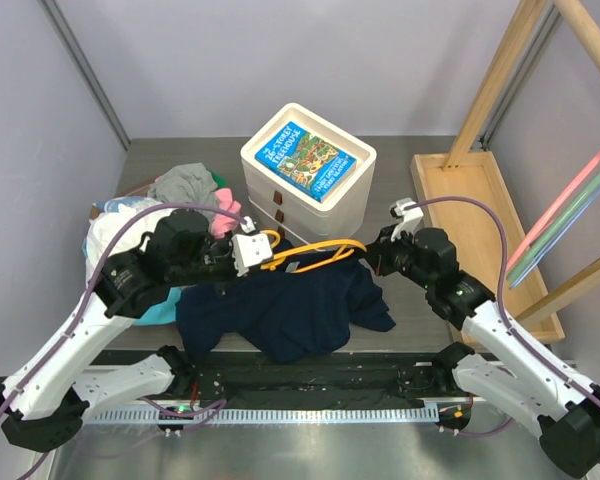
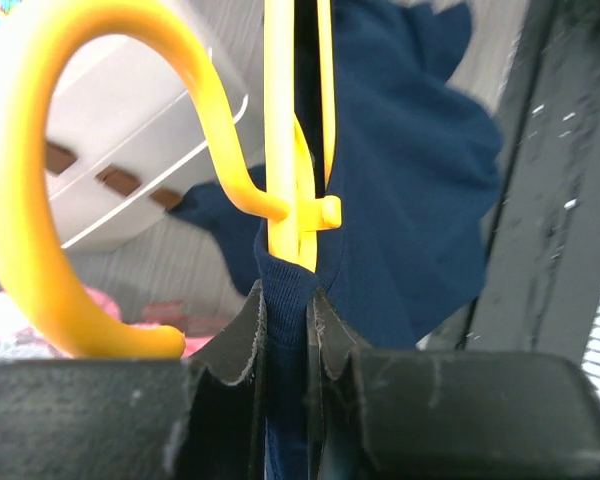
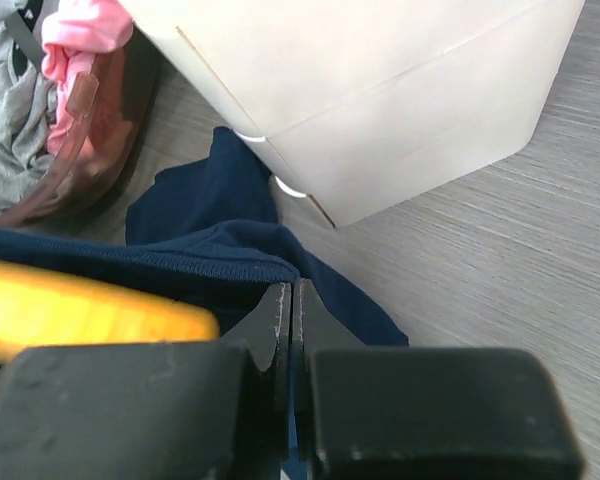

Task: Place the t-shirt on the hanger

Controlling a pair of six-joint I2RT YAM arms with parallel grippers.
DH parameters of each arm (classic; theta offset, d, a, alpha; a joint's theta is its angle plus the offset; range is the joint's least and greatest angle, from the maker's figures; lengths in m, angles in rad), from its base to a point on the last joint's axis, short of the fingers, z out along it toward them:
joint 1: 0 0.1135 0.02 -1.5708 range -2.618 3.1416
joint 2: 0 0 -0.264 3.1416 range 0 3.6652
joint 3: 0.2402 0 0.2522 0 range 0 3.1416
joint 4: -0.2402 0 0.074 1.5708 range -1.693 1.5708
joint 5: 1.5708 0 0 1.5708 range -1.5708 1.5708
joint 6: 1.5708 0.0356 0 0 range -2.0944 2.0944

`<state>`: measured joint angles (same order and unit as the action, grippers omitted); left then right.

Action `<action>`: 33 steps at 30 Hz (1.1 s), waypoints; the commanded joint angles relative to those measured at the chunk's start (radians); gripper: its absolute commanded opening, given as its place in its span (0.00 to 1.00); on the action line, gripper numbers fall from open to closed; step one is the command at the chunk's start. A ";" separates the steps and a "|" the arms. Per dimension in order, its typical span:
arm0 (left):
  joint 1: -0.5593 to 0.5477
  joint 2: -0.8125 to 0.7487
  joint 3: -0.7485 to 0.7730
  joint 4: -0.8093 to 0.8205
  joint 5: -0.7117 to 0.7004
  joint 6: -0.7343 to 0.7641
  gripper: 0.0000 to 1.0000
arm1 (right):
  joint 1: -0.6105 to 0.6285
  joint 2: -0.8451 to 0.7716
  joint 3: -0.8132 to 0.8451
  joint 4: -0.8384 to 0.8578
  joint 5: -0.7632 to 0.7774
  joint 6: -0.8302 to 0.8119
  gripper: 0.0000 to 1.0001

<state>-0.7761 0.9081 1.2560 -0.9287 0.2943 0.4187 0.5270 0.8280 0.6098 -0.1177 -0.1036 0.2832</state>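
item: t-shirt (image 1: 290, 310), navy, plain. lay crumpled on the table (image 1: 395, 170) at 6 o'clock of the white drawer unit (image 1: 310, 195), near the front edge between the two arms. its upper edge was lifted toward 12 o'clock.

item: hanger (image 1: 315, 252), orange-yellow plastic. lay roughly level along the shirt's 12 o'clock edge, just in front of the drawer unit, hook end at 9 o'clock. in the left wrist view the hook (image 2: 40, 200) curved at 9 o'clock, and the frame bars (image 2: 285, 150) ran down into a fold of navy cloth.

item: left gripper (image 1: 250, 250). at the hanger's 9 o'clock end. jaws nearly together, clamped on a fold of the t-shirt (image 2: 400, 180) where the hanger bar entered it. whether the bar itself was pinched could not be told.

item: right gripper (image 1: 377, 256). at the hanger's 3 o'clock end. in its wrist view the fingers (image 3: 277, 310) were pressed together on the shirt's ribbed collar (image 3: 180, 260), with a sliver of navy between them. the hanger arm (image 3: 80, 312) lay at 9 o'clock of the fingers.

item: book (image 1: 308, 160), on top of the drawer unit.

item: clothes pile (image 1: 185, 190), grey, white and pink, at 9 o'clock of the drawer unit.

item: wooden tray (image 1: 470, 210), at 3 o'clock of the drawer unit.
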 commanded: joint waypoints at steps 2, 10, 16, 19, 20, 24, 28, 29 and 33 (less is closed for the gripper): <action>0.008 0.008 0.022 -0.059 -0.139 0.084 0.00 | -0.028 -0.055 0.050 -0.077 0.027 -0.056 0.01; 0.009 0.008 -0.018 -0.110 -0.210 0.126 0.00 | -0.047 -0.075 0.057 -0.102 0.045 -0.075 0.01; 0.008 -0.044 -0.033 -0.082 -0.164 0.138 0.00 | -0.048 -0.044 0.068 -0.097 0.030 -0.076 0.01; 0.008 -0.048 -0.035 -0.067 -0.156 0.137 0.00 | -0.050 -0.033 0.062 -0.088 0.025 -0.067 0.01; 0.009 -0.046 -0.027 -0.071 -0.155 0.141 0.00 | -0.050 -0.027 0.062 -0.085 0.025 -0.067 0.01; 0.008 -0.040 -0.027 -0.090 -0.145 0.157 0.00 | -0.050 -0.030 0.062 -0.083 0.018 -0.073 0.01; 0.009 -0.002 -0.018 -0.128 -0.151 0.175 0.00 | -0.050 -0.032 0.073 -0.083 0.019 -0.081 0.01; 0.008 0.011 -0.021 -0.128 -0.161 0.175 0.00 | -0.050 -0.033 0.077 -0.083 0.019 -0.084 0.01; 0.009 0.037 -0.026 -0.113 -0.219 0.166 0.00 | -0.050 -0.055 0.084 -0.089 0.018 -0.108 0.01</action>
<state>-0.7765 0.9329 1.2140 -0.9878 0.1680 0.5671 0.5003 0.7986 0.6472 -0.2111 -0.1589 0.2298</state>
